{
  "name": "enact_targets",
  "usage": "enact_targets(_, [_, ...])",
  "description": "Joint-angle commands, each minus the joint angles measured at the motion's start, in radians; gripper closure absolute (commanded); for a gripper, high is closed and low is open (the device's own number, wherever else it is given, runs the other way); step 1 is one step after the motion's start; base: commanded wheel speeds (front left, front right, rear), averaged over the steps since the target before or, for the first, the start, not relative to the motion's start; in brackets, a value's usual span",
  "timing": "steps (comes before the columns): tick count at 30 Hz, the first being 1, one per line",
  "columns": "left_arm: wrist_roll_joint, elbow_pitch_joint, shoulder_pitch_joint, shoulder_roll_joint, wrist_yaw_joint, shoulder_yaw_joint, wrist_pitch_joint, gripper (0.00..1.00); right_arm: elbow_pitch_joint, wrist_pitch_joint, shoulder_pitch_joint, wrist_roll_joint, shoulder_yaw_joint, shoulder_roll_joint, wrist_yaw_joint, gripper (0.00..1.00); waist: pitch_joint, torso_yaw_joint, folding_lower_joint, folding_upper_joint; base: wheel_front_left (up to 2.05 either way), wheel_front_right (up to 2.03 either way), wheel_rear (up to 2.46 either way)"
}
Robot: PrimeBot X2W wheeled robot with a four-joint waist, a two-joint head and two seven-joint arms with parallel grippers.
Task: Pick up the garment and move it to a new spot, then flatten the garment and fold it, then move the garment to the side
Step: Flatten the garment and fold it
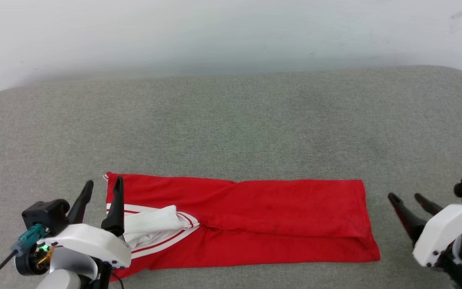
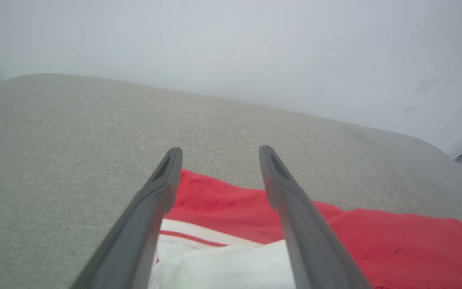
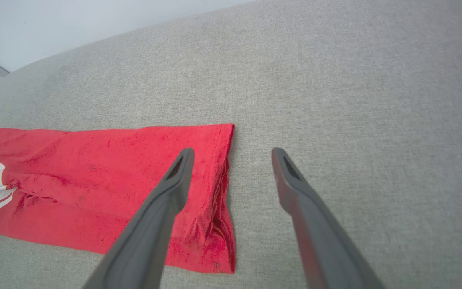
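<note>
Spanning left-to-right, the red jersey (image 1: 275,216) lay nearer the left gripper (image 1: 104,180) than the right gripper (image 1: 404,196), both sets of jaws apart.

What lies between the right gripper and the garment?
Nothing but bare grey cushion, seen in the head view, separates the right gripper from the garment.

My left gripper (image 1: 104,181) is covering the garment's (image 1: 279,224) near left corner in the head view, my right gripper's (image 1: 404,196) wrist is being cropped by that view's right edge, and the garment's sleeve end is being cut by my right wrist view's left edge.
</note>
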Motion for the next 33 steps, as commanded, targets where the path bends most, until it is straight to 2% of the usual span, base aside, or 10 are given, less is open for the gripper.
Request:
enact_targets(1, [0.033, -0.019, -0.012, 0.005, 0.017, -0.005, -0.023, 0.00, -0.008, 0.023, -0.024, -0.006, -0.013, -0.013, 0.000, 0.00, -0.003, 0.003, 0.0001, 0.0000, 0.00, 0.00, 0.00])
enact_targets(5, [0.118, -0.086, -0.024, 0.007, 0.066, -0.020, -0.074, 0.00, 0.013, 0.137, -0.053, -0.012, -0.065, -0.049, 0.000, 0.00, 0.000, 0.022, 0.0001, 0.0000, 0.00, 0.00, 0.00])
enact_targets(11, [0.203, -0.175, -0.035, 0.001, 0.116, -0.037, -0.102, 0.00, 0.070, 0.313, -0.094, -0.023, -0.087, -0.046, 0.000, 0.00, 0.037, 0.066, 0.0001, 0.0000, 0.00, 0.00, 0.00])
enact_targets(19, [0.244, -0.230, -0.060, -0.013, 0.123, -0.068, -0.106, 0.00, 0.182, 0.399, -0.129, -0.033, -0.047, 0.027, 0.000, 0.00, 0.104, 0.132, 0.0001, 0.0000, 0.00, 0.00, 0.00])
enact_targets(24, [0.239, -0.220, -0.062, -0.020, 0.125, -0.070, -0.107, 0.00, 0.273, 0.427, -0.118, -0.010, -0.026, 0.064, 0.000, 0.00, 0.110, 0.145, 0.0001, 0.0000, 0.00, 0.00, 0.00])
enact_targets(25, [0.237, -0.218, -0.060, -0.020, 0.124, -0.070, -0.107, 0.00, 0.282, 0.425, -0.120, -0.011, -0.023, 0.065, 0.000, 0.62, 0.107, 0.145, 0.0001, 0.0000, 0.00, 0.00, 0.00])
enact_targets(26, [0.234, -0.215, -0.057, -0.019, 0.124, -0.071, -0.105, 0.00, 0.288, 0.425, -0.123, -0.012, -0.021, 0.064, 0.000, 1.00, 0.104, 0.145, 0.0001, 0.0000, 0.00, 0.00, 0.00])
enact_targets(33, [0.235, -0.199, -0.032, 0.001, 0.133, -0.074, -0.085, 0.00, 0.259, 0.386, -0.144, -0.004, -0.001, 0.027, 0.000, 1.00, 0.052, 0.120, 0.0001, 0.0000, 0.00, 0.00, 0.00])
